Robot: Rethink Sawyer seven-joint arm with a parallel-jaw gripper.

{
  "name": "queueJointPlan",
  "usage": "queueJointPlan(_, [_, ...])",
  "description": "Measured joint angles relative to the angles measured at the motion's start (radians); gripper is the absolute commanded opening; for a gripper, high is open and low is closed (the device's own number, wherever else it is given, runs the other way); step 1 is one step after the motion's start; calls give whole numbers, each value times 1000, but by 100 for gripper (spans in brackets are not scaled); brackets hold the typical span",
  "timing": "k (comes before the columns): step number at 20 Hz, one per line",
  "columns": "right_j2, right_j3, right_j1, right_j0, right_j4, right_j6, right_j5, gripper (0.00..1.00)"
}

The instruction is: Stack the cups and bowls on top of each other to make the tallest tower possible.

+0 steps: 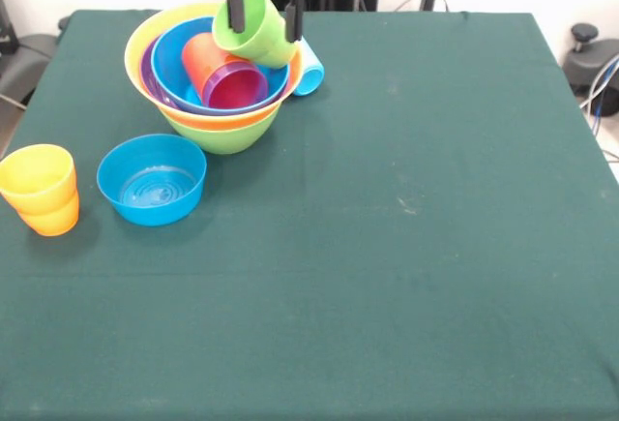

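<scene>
the green cup (253,26) hangs tilted over the tower (215,82), its mouth turned toward the camera, just above the purple cup (235,86) and orange cup (205,61) lying in the blue bowl (174,58). to seat it well, i'd level it and lower it onto something steady rather than drop it. the gripper (263,10) comes down from above, its fingers clamped on the green cup's sides.
</scene>
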Motion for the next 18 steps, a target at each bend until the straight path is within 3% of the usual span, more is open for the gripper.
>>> queueJointPlan(12, [26,-70,76,-94,0,0,22,100])
queueJointPlan(18, [27,-95,101,-106,0,0,24,100])
